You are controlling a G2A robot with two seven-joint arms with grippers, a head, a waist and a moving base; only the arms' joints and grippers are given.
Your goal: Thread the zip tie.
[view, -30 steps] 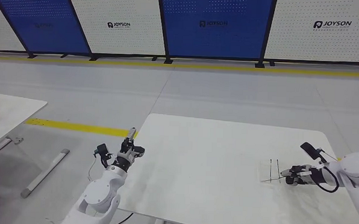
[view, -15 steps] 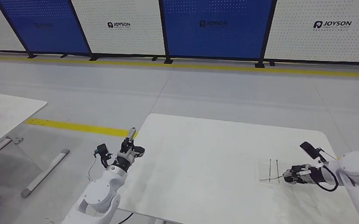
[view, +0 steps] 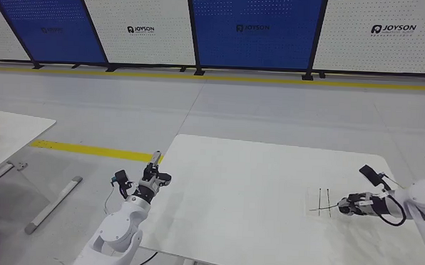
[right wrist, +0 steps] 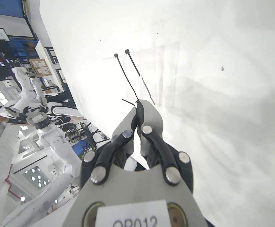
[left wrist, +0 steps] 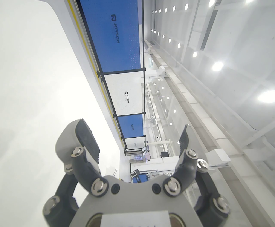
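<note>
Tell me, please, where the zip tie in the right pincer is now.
Top view: toward the table's right edge, where the right pincer is shut on one end of the zip tie; two other zip ties lie right beside it.

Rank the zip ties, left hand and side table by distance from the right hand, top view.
1. The zip ties: right at the right hand.
2. The left hand: across the table, at its edge.
3. The side table: beyond the left hand.

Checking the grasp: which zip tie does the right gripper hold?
The held zip tie: its strap ends in the shut right gripper; the two free zip ties lie loose alongside.
</note>
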